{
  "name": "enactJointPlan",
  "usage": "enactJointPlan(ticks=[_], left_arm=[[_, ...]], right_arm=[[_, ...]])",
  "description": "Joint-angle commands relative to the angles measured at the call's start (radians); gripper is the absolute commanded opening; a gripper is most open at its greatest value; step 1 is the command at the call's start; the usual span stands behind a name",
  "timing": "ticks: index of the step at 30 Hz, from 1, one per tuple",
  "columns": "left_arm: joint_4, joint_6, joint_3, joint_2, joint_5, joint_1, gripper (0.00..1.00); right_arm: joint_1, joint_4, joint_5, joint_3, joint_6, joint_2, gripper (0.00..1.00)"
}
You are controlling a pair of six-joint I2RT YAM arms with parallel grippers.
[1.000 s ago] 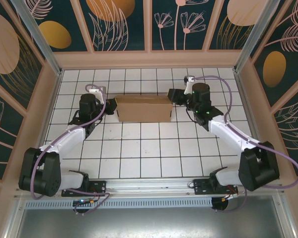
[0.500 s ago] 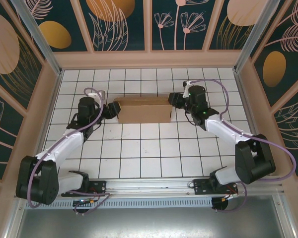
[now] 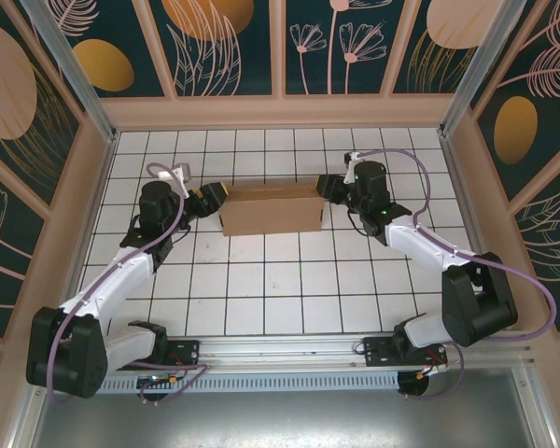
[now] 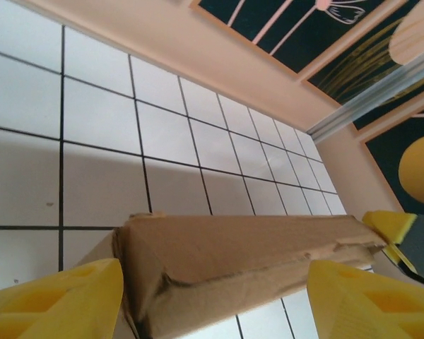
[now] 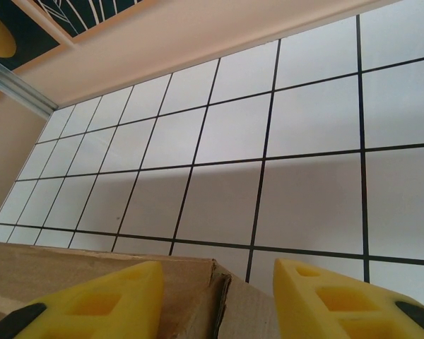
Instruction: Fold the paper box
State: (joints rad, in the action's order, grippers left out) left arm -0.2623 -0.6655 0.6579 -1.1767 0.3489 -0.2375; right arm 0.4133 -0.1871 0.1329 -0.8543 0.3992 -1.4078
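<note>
The paper box (image 3: 269, 207) is a brown cardboard box, folded shut, lying lengthwise on the white tiled floor (image 3: 261, 280). My left gripper (image 3: 215, 197) is at the box's left end and stands open. In the left wrist view its yellow fingers (image 4: 53, 300) straddle the end of the box (image 4: 233, 258), with my left gripper (image 4: 212, 304) wide apart around it. My right gripper (image 3: 325, 187) is at the box's far right corner. In the right wrist view my right gripper (image 5: 215, 304) is open over the box corner (image 5: 226, 300), one yellow finger (image 5: 343, 300) off the cardboard.
Beige walls (image 3: 280, 112) ring the tiled floor on three sides. A metal rail (image 3: 280, 350) with both arm bases runs along the near edge. Open tiles lie between the box and the rail.
My left gripper has opened and risen a little at the left end of the box. My right gripper shifted slightly toward the box's right corner, then held still.
</note>
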Motion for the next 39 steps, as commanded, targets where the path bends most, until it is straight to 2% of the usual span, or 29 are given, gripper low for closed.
enactJointPlan(ticks=[1, 7, 15, 20, 25, 31, 35, 39], left_arm=[[-0.042, -0.067, 0.032, -0.050, -0.061, 0.008, 0.68], [-0.099, -0.105, 0.025, -0.141, -0.060, 0.011, 0.64], [-0.218, -0.193, -0.199, -0.109, -0.093, 0.010, 0.57], [-0.220, -0.201, -0.256, -0.123, -0.125, 0.009, 0.59], [-0.224, -0.192, -0.263, -0.166, -0.131, 0.009, 0.57], [-0.173, -0.152, -0.182, -0.136, -0.101, 0.009, 0.60], [-0.141, -0.131, -0.126, -0.059, -0.101, 0.010, 0.65], [-0.098, -0.122, -0.068, -0.019, -0.096, 0.010, 0.67]], right_arm=[[0.001, 0.012, -0.039, 0.027, -0.019, 0.017, 0.45], [0.005, 0.008, -0.043, 0.044, -0.028, 0.022, 0.45], [0.046, -0.064, -0.103, 0.155, -0.041, 0.029, 0.45], [0.072, -0.142, -0.143, 0.249, -0.020, -0.012, 0.45], [0.066, -0.082, -0.144, 0.165, -0.048, -0.030, 0.46], [0.051, -0.050, -0.061, 0.099, -0.035, 0.014, 0.49], [0.009, -0.062, 0.050, 0.075, -0.004, 0.088, 0.51], [-0.029, -0.043, 0.117, 0.048, 0.019, 0.129, 0.57]])
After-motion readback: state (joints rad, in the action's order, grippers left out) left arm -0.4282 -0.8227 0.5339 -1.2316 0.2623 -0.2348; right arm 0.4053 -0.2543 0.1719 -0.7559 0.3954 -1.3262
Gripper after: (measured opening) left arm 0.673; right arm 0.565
